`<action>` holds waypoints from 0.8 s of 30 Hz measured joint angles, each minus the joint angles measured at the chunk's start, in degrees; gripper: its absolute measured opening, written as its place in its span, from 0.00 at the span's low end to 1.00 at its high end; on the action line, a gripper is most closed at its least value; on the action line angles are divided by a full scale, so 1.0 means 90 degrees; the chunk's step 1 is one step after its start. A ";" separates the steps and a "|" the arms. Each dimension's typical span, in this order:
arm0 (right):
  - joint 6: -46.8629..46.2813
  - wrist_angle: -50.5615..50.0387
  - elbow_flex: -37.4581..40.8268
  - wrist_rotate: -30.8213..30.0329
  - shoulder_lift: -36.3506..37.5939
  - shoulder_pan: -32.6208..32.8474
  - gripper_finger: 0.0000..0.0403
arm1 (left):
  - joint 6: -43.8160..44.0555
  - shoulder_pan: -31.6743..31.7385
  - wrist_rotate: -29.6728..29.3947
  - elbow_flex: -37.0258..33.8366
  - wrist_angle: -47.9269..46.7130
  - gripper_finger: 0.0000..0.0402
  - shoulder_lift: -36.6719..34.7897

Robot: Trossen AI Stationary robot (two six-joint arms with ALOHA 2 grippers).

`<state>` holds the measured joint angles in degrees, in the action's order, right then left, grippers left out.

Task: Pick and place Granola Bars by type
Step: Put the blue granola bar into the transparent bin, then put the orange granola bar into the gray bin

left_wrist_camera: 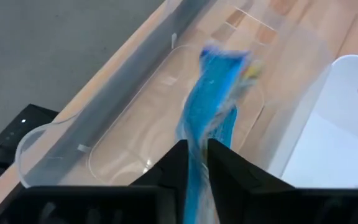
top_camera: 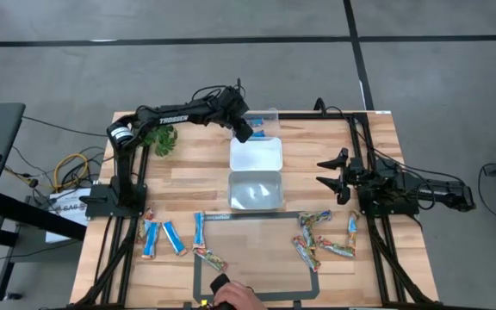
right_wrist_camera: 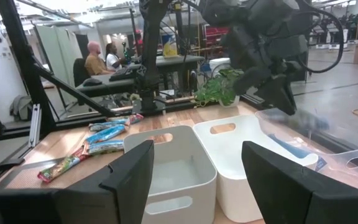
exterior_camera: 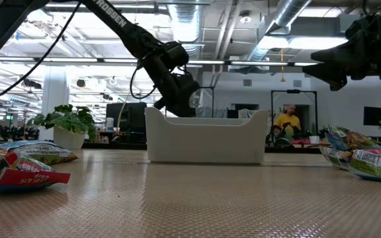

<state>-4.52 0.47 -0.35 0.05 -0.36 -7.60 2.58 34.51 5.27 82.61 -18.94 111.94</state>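
Both arms are built of matte black, angular links with rounded joint housings. The left arm (top_camera: 175,114) carries white block lettering reading "TROSSEN" along its long link, and a silver-ringed joint with a small blue-and-white mark sits at its shoulder end. Thin black cables loop loosely over its wrist and trail along the links. Its gripper (left_wrist_camera: 194,171) ends in two flat, wedge-shaped black fingers. The right arm (top_camera: 403,189) is equally dark, with cable bundles along its body; its gripper (right_wrist_camera: 194,180) shows two broad, smooth black fingers with bevelled edges.
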 joint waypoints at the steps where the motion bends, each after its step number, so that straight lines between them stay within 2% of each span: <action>1: -0.0001 0.0000 0.0000 0.0001 0.0000 0.0002 0.59 | 0.0009 0.0002 0.0013 0.0000 -0.0002 0.18 0.0000; 6: -0.0001 0.0000 -0.0001 0.0000 0.0000 0.0002 0.59 | 0.0016 0.0000 0.0113 0.0003 -0.0002 0.30 0.0000; 10: 0.0000 0.0000 -0.0001 0.0000 0.0000 0.0002 0.59 | 0.0090 0.0000 0.0432 0.0191 -0.0017 0.35 -0.0001; 14: 0.0000 0.0000 0.0000 0.0000 0.0000 0.0002 0.59 | 0.0114 -0.0016 0.0710 0.0558 -0.0184 0.36 -0.0058; 18: 0.0000 0.0000 -0.0001 0.0000 0.0002 0.0002 0.59 | 0.0122 -0.0155 0.0793 0.0697 -0.0374 0.35 -0.0444; 24: 0.0000 0.0000 -0.0001 0.0002 0.0000 0.0002 0.59 | -0.0006 -0.0615 0.0434 0.0697 -0.0965 0.33 -0.1204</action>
<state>-4.51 0.47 -0.36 0.08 -0.36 -7.57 2.52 28.97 9.18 88.88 -27.63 101.10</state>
